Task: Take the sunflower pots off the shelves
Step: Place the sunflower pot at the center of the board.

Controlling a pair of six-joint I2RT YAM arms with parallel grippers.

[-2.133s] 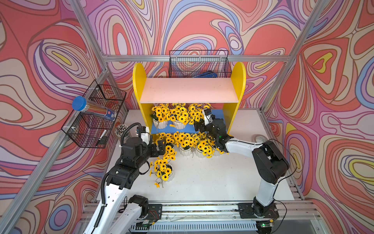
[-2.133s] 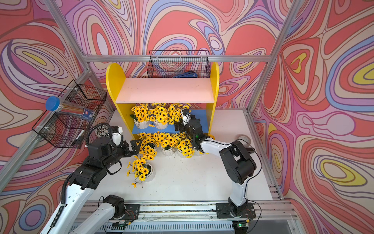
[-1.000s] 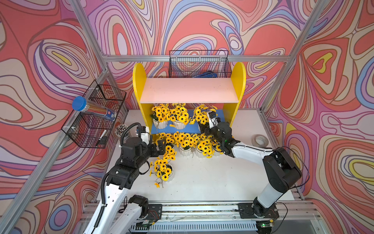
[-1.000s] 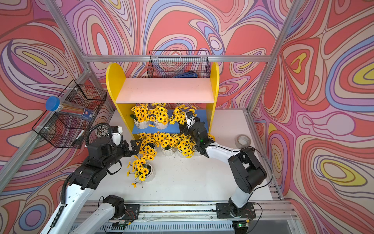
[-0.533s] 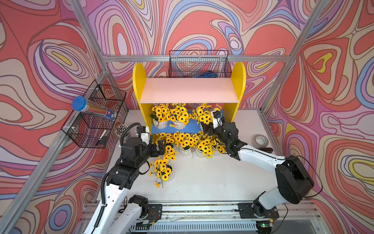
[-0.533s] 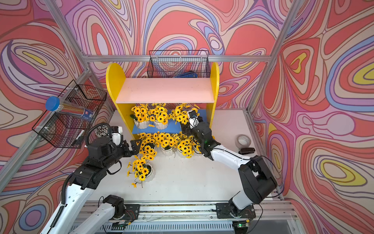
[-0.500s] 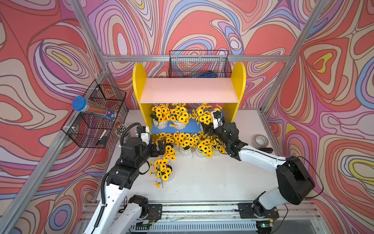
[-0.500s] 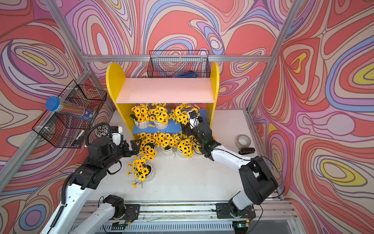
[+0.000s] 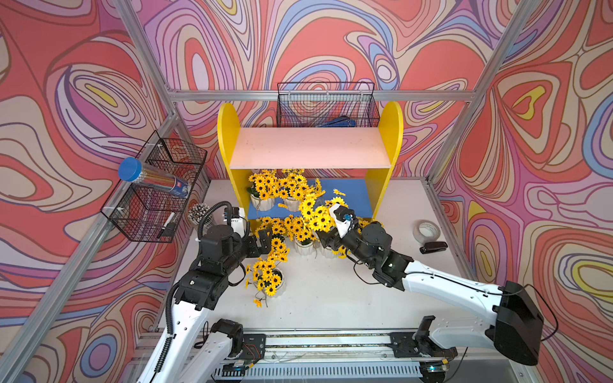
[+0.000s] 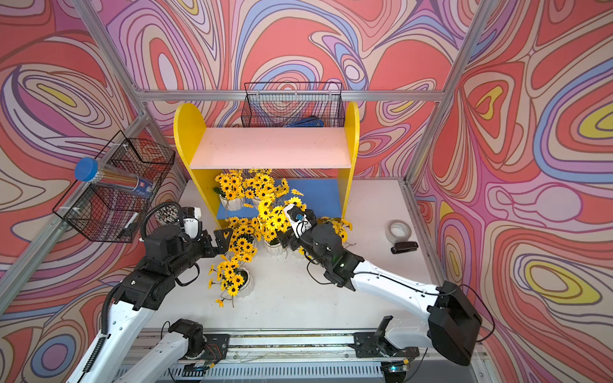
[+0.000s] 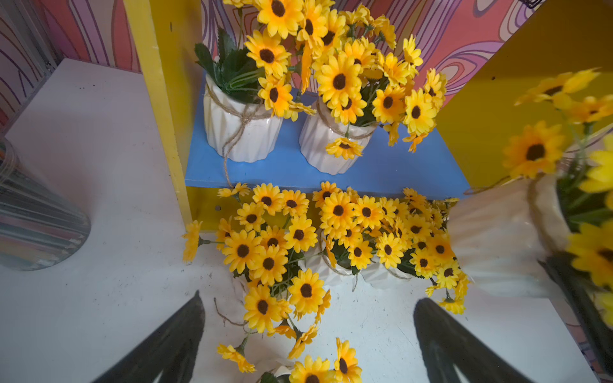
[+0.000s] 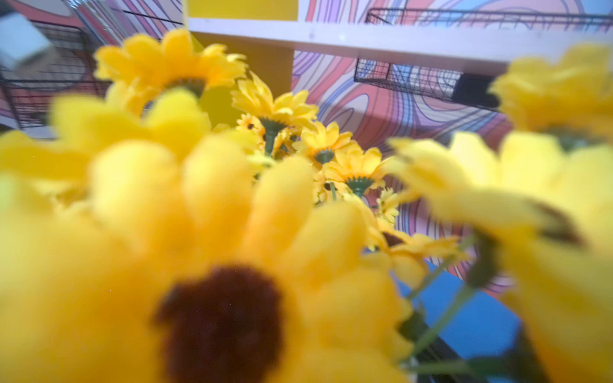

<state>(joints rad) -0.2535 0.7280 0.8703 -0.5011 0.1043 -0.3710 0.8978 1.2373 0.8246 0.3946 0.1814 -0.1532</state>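
The shelves [image 9: 308,147] stand at the back, and two sunflower pots [image 9: 262,202] [image 11: 331,149] sit at the left of the blue board [image 9: 351,199]. My right gripper [image 9: 328,237] is shut on another sunflower pot [image 11: 491,238], held tilted in the air just in front of the shelf; its blooms [image 10: 273,215] fill the right wrist view and hide the jaws. Several more pots [image 9: 305,247] crowd the table before the unit, and one [image 9: 273,285] stands nearer the front. My left gripper [image 9: 262,240] hovers open beside that one, holding nothing.
A tape roll [image 9: 426,230] and a black stapler [image 9: 433,247] lie on the table at the right. A cup of pencils [image 9: 199,212] stands left of the shelf. Wire baskets hang on the left wall [image 9: 156,195] and behind the shelf [image 9: 326,106].
My right arm has drawn back from under the pink board toward the front, bringing a sunflower pot off the blue board. The left arm has stayed still.
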